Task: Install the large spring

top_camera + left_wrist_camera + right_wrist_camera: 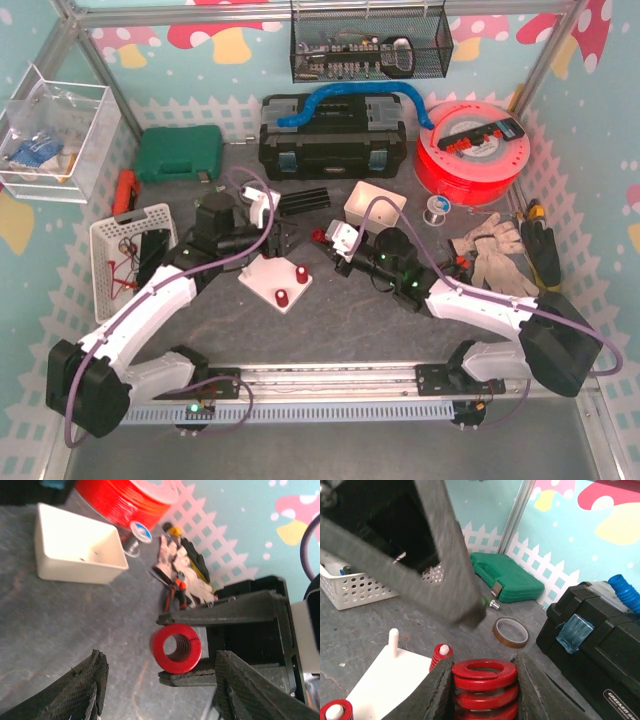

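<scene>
My right gripper [485, 680] is shut on the large red spring [485, 682], held upright between the pads, just beyond the white baseplate [380, 680]. The plate has a bare white peg [393, 637] and two small red springs on pegs [440, 655]. From above, the right gripper [326, 240] holds the spring [320, 236] above and right of the plate [268, 280]. My left gripper [160, 690] is open and empty, facing the held spring [175, 647]; in the top view the left gripper [283, 235] hovers over the plate's far edge.
A white basket [130, 245] stands at the left, with a green case [178, 153] and a black toolbox [335, 135] behind. A white box [375, 205], red spool [470, 150] and gloves [495, 255] lie to the right. A tape ring [511, 632] lies near the toolbox.
</scene>
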{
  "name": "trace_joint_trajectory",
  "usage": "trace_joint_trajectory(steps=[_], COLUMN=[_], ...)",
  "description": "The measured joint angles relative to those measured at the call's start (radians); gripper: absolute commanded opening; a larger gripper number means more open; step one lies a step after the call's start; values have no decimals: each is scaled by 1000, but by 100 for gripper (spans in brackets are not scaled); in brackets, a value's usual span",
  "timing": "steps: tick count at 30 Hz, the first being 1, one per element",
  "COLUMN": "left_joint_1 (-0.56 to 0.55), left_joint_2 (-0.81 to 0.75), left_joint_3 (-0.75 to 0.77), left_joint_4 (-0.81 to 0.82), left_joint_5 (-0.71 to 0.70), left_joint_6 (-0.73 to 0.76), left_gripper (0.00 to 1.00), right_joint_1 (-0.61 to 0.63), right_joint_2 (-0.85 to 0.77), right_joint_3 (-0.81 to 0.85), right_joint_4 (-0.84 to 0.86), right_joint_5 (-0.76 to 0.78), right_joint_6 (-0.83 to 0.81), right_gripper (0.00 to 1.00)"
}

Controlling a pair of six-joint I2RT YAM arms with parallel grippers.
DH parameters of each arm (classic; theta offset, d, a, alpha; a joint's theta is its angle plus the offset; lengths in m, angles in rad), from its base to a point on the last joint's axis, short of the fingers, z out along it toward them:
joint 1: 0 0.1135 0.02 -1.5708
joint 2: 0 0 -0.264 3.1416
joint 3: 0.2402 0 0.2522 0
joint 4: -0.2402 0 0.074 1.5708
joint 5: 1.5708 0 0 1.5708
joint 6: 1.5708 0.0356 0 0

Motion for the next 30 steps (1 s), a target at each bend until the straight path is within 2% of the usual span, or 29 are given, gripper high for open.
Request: trace_joint_trajectory(steps=[7, 21, 25, 27, 30], left_joint_1=[-65, -71, -71, -71, -70], left_joint_2=[54, 91, 97, 97, 97], left_joint_3=[0, 10, 10, 10, 10], left_joint_4=[2, 2, 2, 2, -2], left_joint_5=[55, 59, 64, 70, 67], left_joint_6=[4, 16, 16, 14, 11], left_gripper=[57, 48, 40, 32, 17], right_joint_1=[28, 69, 80, 82, 87], right_joint_2=[2, 23, 23, 26, 28], right_joint_3=[0, 0, 0, 0, 0], right_joint_4=[22, 21, 21, 21, 20], right_joint_5=[31, 70, 78, 84, 96], right_joint_6=[-29, -79, -90, -96, -100], right_gripper=[9, 9, 9, 10, 21])
